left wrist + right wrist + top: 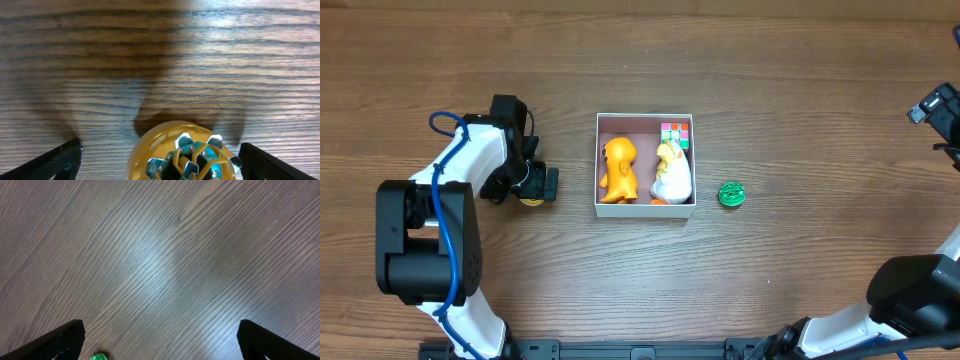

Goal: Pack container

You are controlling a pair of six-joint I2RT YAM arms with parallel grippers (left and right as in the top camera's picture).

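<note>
Overhead shows the container (642, 130) dead centre of the frame, with an orange toy (617, 170), a white toy (672, 176) and a colourful cube (675, 134) inside (a green disc (732, 194) sits just right of it). Left gripper (533, 187), centre-left, is spread wide either side of a yellow ball (182, 152), not touching it. Right gripper (160, 340) is wide open too, holding nothing.
</note>
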